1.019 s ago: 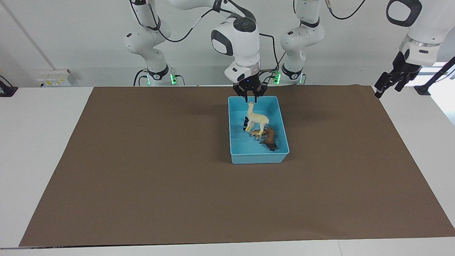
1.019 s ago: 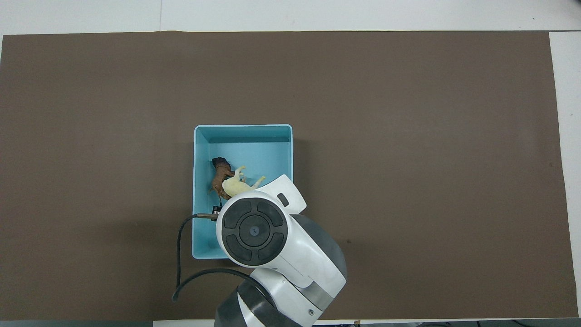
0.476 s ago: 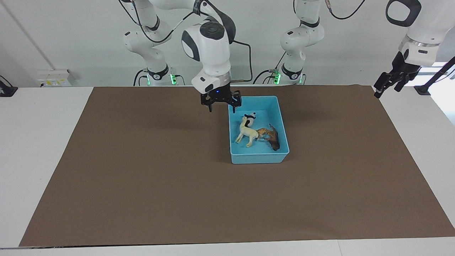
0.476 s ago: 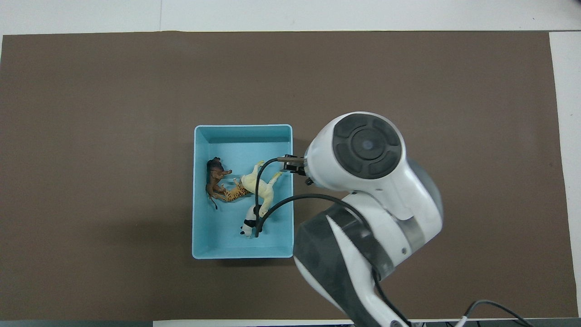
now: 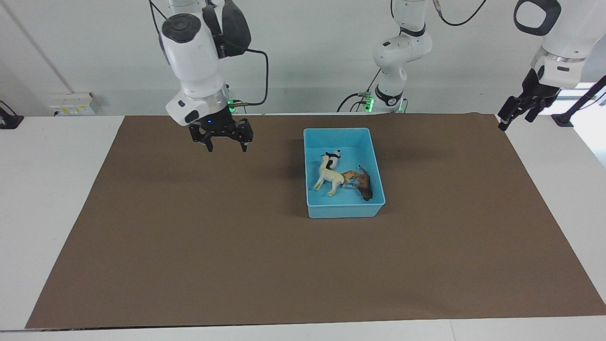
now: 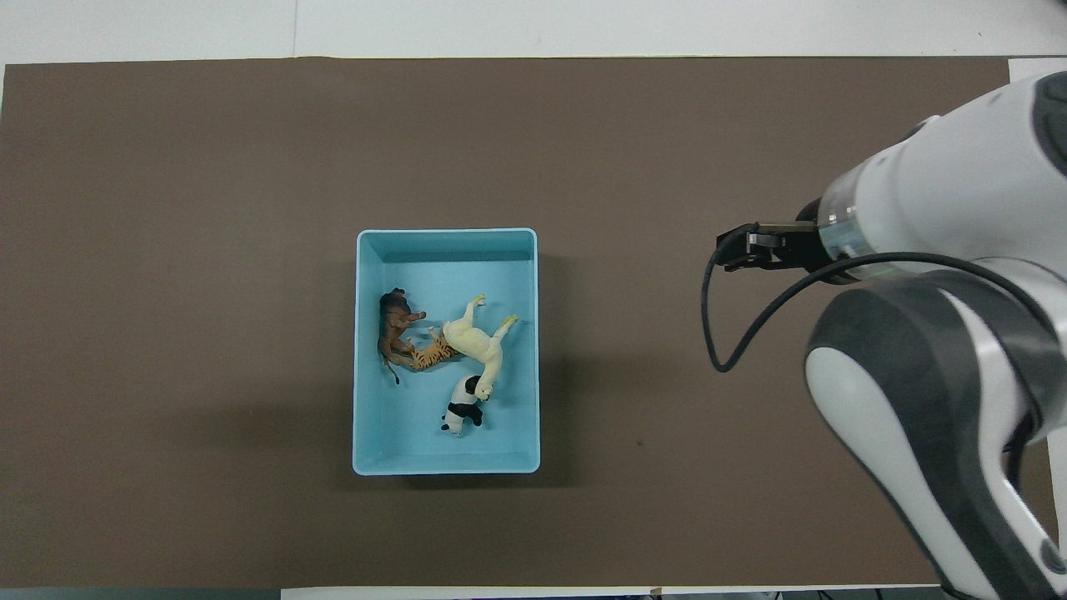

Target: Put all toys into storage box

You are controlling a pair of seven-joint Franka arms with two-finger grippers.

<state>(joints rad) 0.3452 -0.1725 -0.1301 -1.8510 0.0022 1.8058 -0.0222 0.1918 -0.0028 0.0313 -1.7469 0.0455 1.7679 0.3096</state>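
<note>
No text, label, brand, number or sign can be read anywhere in either view.

The box looks like smooth blue plastic with a slight sheen. The alpaca seems hard matt plastic. A matt brown sheet, perhaps paper, covers the white table. My arm shells are glossy white.
</note>
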